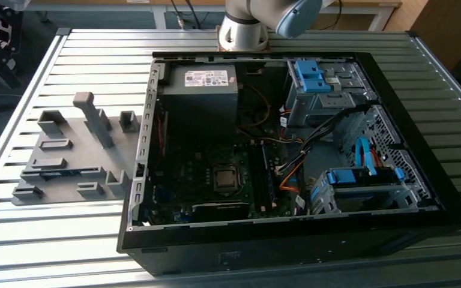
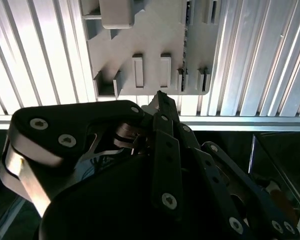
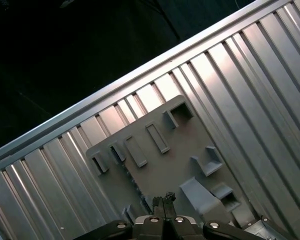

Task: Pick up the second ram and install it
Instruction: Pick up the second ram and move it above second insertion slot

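The second ram (image 1: 57,174) stands on edge between grey posts of the holder tray (image 1: 82,171), on the exterior view's left beside the open computer case. In both wrist views it is a thin dark strip (image 2: 186,30) (image 3: 131,177) on the tray (image 2: 155,30) (image 3: 175,160). My gripper (image 3: 162,199) hangs well above the tray, and its two black fingertips (image 2: 160,96) are pressed together with nothing between them. The tips sit over the tray's edge, a short way from the ram.
The open case (image 1: 422,150) lies on the slatted metal table (image 1: 94,66), with the green motherboard (image 1: 214,162), its long black slots (image 1: 268,174), a grey power supply (image 1: 204,78) and blue drive brackets (image 1: 311,75). The arm's base (image 1: 242,30) stands behind the case.
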You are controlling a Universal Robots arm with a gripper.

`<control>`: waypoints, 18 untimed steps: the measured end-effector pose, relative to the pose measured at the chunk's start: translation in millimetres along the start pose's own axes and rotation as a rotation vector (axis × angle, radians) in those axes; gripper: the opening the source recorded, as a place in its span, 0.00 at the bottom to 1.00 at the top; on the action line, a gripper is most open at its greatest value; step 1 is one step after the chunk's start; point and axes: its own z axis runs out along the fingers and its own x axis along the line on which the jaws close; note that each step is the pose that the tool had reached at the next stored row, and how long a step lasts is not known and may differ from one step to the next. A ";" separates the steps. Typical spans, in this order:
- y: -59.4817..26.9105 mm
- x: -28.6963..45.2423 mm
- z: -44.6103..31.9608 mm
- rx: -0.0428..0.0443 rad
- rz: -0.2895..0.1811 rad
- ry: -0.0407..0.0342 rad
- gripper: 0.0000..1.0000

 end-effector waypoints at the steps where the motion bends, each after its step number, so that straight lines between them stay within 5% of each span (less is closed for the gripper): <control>1: 0.0 0.7 0.0 0.0000 -0.002 0.0001 0.11; 18: -0.7 2.4 0.1 0.0001 -0.010 0.0005 0.11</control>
